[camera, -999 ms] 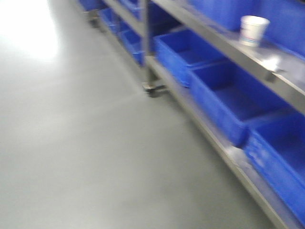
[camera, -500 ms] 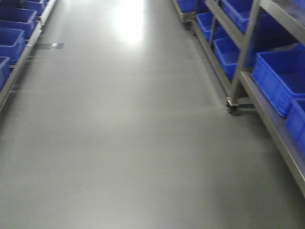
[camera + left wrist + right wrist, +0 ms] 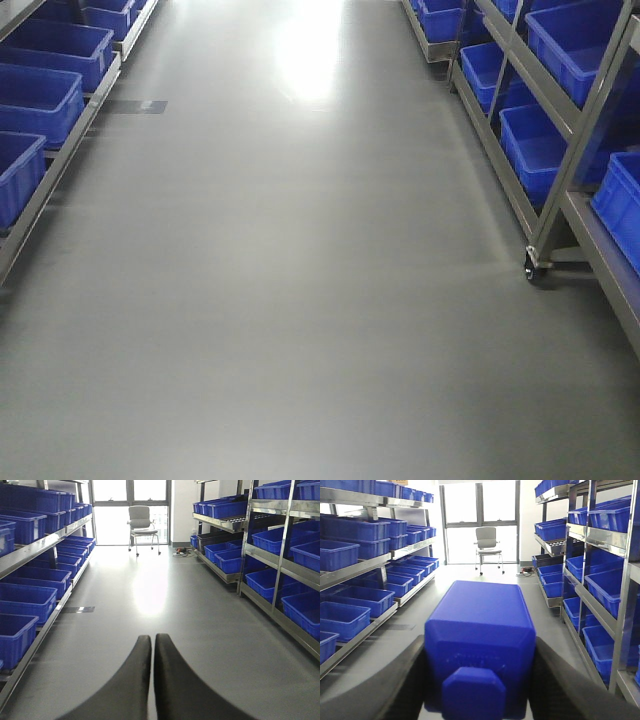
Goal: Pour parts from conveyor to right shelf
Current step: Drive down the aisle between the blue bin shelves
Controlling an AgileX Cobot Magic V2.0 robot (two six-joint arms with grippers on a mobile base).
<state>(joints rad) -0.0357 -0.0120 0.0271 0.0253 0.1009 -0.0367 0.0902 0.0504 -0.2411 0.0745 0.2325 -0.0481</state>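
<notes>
Right gripper [image 3: 479, 650] clenched on the blue part [image 3: 480, 615], fingers pressing both its sides. Left gripper [image 3: 152, 642] fully closed, fingertips touching, holding nothing. Right shelf [image 3: 548, 200] at right.

No text, label or number can be read, even on the blue part [image 3: 480, 630]

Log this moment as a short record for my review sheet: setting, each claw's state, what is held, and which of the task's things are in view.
setting: grey floor aisle, shelving on both sides
left claw: shut, nothing between its fingers
right claw: shut on the blue part, knob facing the wrist camera
conveyor: not in view
right shelf: steel frame, blue bins on its levels
left shelf: more blue bins
far end: office chair by a bright window
</notes>
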